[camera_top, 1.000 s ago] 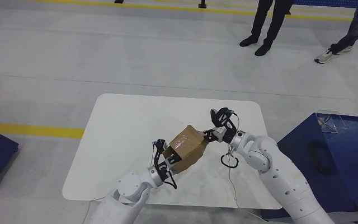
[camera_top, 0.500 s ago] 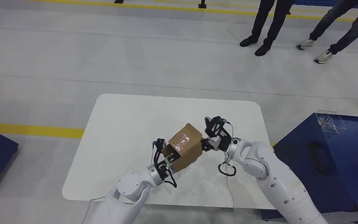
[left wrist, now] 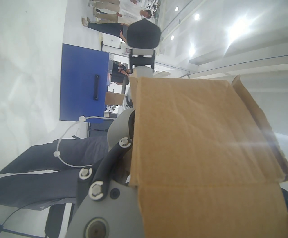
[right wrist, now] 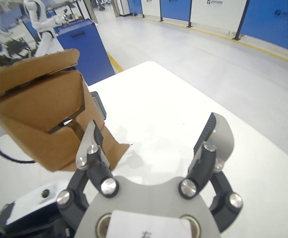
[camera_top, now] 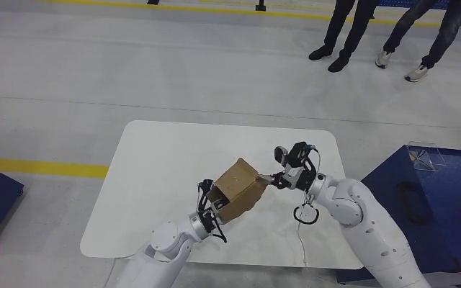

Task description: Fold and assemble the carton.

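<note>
While the carton point(camera_top: 238, 189) hangs tilted over the middle of the table point(camera_top: 158, 165), my left gripper point(camera_top: 210, 207) pinches its near edge. My right gripper point(right wrist: 153, 122) stands spread beside it, one finger point(right wrist: 94, 133) at a loose flap.

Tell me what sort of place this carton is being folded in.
Probably an industrial hall or robot test floor: yellow lane lines on a pale floor, blue partition panels, and another white robot at a blue cabinet.
</note>
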Controlling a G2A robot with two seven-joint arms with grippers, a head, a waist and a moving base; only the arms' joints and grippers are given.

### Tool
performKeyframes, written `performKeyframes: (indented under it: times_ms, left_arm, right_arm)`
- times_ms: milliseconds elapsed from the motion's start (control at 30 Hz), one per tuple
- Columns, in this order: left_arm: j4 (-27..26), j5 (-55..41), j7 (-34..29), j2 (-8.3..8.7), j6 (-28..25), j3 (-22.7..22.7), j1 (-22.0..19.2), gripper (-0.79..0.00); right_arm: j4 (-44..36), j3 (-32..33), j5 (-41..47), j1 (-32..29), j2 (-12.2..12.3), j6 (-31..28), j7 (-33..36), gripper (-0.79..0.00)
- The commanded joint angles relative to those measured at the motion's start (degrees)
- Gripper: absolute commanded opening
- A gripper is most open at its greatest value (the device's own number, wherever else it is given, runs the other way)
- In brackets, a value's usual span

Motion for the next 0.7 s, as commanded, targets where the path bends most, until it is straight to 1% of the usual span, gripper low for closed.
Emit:
performKeyframes:
  times_ms: [0,133,333,533,667]
  left_arm:
    - [0.15,-1.35,-1.19,0.01,0.20,-0.34,-0.11,-0.785]
    - [0.04,-2.04,-2.22,0.03,0.11,-0.70,-0.08,-0.785]
    - [0.33,-1.45,-2.56,-0.10,0.51,-0.11,-0.37,-0.785]
    - [0.67,-0.93,-2.32,-0.35,0.73,0.73,-0.89,-0.785]
    - [1.01,-0.64,-2.19,-0.45,0.50,1.00,-0.92,-0.785]
  right_arm:
    - [2.70,1.92,5.18,0.84,0.36,-1.03,3.39,0.000]
    - [7.87,1.78,11.51,1.85,0.48,-2.61,9.28,0.000]
    - [10.92,-3.05,18.63,2.81,-0.27,-6.45,15.74,0.000]
    - [12.25,-4.82,24.75,3.81,-0.61,-9.47,18.19,0.000]
    - [12.46,-4.56,25.92,4.14,-0.51,-10.90,18.24,0.000]
